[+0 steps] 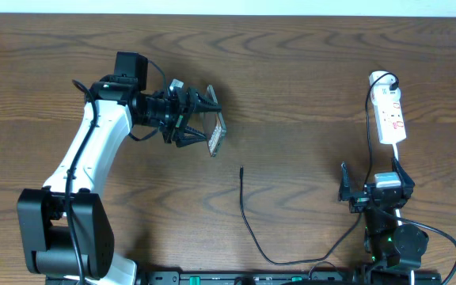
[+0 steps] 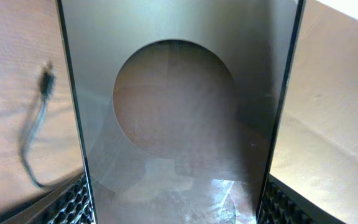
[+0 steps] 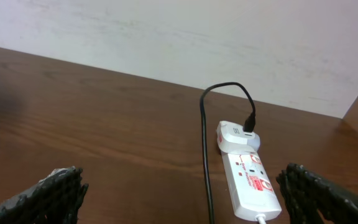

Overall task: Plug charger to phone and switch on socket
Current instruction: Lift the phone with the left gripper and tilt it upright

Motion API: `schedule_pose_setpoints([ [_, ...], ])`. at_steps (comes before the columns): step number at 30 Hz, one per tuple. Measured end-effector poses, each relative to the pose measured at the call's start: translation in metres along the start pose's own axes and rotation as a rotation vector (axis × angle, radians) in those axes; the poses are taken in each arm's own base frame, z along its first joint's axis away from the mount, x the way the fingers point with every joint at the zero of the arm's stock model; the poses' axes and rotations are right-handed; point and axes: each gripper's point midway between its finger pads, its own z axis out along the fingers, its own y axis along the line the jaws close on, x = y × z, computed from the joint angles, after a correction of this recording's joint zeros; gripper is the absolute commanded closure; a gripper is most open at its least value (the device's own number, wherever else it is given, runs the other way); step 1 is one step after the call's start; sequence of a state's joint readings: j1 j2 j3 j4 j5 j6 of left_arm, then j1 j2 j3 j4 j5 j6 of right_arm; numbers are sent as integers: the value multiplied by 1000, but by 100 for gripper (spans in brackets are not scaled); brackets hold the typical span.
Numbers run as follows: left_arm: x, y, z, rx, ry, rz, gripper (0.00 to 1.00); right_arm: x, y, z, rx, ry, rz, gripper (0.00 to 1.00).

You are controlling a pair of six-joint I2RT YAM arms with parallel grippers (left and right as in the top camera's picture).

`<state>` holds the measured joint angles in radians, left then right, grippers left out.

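Arm outstretched, the left gripper (image 1: 210, 125) has its jaws clamped on the phone (image 1: 218, 135); the right gripper (image 3: 188, 190) points its wide-apart jaws at the socket (image 3: 251, 184), whose print is unreadable.

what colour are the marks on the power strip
Red marks on a white strip; clearest in the right wrist view.

No text is legible (red marks on the socket (image 3: 252, 180) blur).
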<state>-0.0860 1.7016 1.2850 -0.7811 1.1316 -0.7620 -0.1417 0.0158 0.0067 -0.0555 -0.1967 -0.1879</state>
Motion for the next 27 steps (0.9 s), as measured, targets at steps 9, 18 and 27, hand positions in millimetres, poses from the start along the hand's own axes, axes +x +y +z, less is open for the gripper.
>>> schedule_pose_setpoints([
  [9, 9, -9, -1, 43, 59, -259, 93, 0, 0, 0, 0, 2, 0, 1],
  [18, 15, -15, -1, 68, 105, -342, 92, 0, 0, 0, 0, 1, 0, 1],
  [27, 22, -20, -3, 94, 147, -357, 93, 0, 0, 0, 0, 1, 0, 1],
])
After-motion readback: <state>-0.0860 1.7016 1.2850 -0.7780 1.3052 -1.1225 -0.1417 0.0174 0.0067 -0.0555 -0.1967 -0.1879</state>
